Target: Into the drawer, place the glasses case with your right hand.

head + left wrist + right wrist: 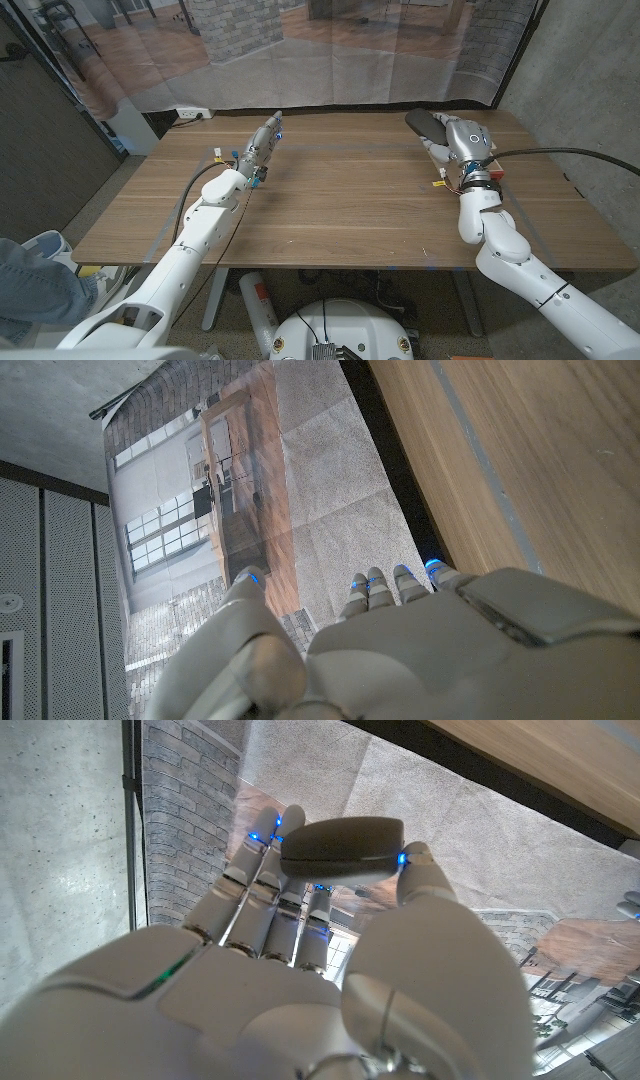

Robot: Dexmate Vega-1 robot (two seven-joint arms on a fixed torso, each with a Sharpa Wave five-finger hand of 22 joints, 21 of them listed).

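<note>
Two robot hands are over the wooden bench (340, 190), well apart from each other. The right robot hand (462, 140) holds the glasses case (428, 123), a dark rounded case pinched between its thumb on one end and its fingers on the other. In the right wrist view the glasses case (343, 850) sits at the tips of that robot hand (300, 990), crosswise to the fingers (262, 870), clear of the palm. From the head view the case sticks out past the fingertips toward the left, raised off the wood. The left robot hand (262, 147) holds nothing; its fingers (385, 588) reach out straight and close together, pointing toward the far edge.
</note>
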